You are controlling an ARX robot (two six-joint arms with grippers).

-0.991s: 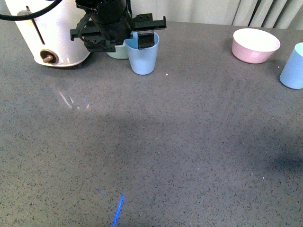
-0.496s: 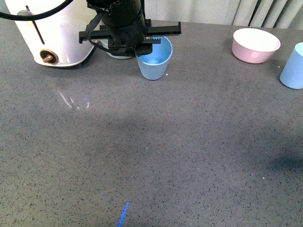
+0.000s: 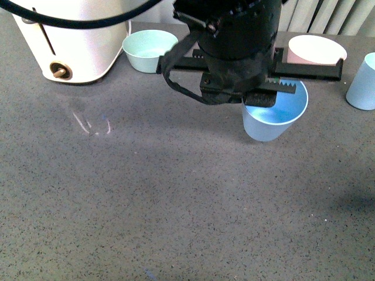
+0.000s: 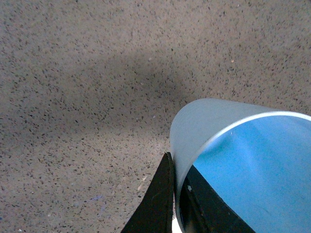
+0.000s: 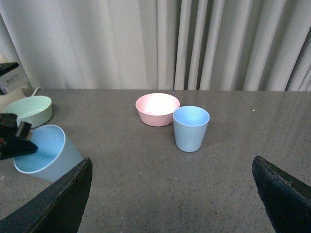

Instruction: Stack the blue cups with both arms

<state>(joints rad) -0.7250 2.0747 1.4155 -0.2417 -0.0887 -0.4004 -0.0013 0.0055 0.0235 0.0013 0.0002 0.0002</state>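
A: The light blue plastic cup [image 3: 274, 124] looks brighter blue inside. The second light blue plastic cup [image 3: 361, 82] is the same colour.
B: And the bowls?
A: The round pink bowl [image 3: 313, 69] is plain. So is the round mint-green bowl [image 3: 146, 61].
B: The flat table top [image 3: 176, 205] is grey with tiny dark specks. The left gripper [image 3: 262, 100] is black.

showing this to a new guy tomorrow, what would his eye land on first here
The big black left end effector fills the middle of the front view, pinching the rim of a tilted blue cup. Next is the second blue cup, upright beside the pink bowl toward the right of the grey table.
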